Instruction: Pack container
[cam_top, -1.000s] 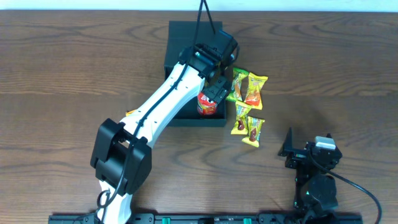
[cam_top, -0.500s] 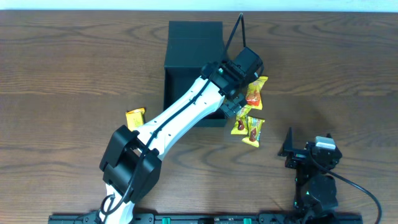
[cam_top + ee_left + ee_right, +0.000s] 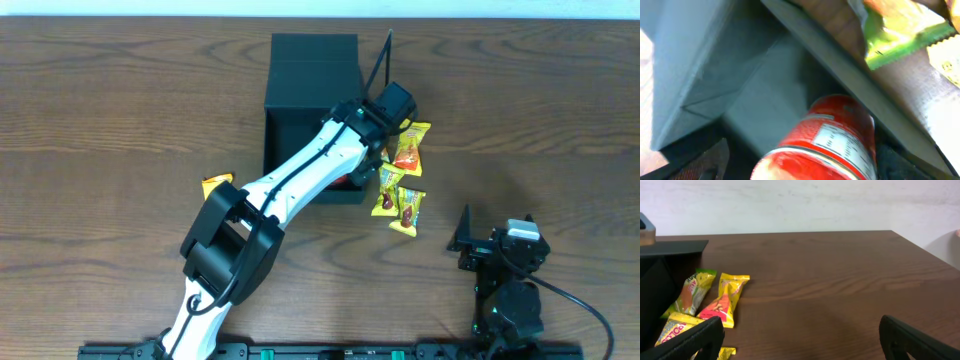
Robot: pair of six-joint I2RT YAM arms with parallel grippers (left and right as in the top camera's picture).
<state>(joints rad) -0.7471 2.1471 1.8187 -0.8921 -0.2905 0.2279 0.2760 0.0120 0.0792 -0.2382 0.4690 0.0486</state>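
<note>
This is most likely a robotics lab or test room, not a home or shop. A bare wood-grain counter [image 3: 100, 120] stands before a plain pale wall [image 3: 790, 205]. At its near edge a black rail [image 3: 330, 351] carries the white left arm [image 3: 300, 180], and the black right arm [image 3: 505, 275] trails a loose cable [image 3: 585, 305]. Only a dark container [image 3: 312, 60] and some snack packets [image 3: 400, 175] lie on it, with no furnishings or household clutter around them.

No text is legible in any view. The red can [image 3: 812, 135] carries a white panel of fine print, too blurred to read. The snack packets [image 3: 725, 300] bear coloured lettering, too small and tilted to make out.
</note>
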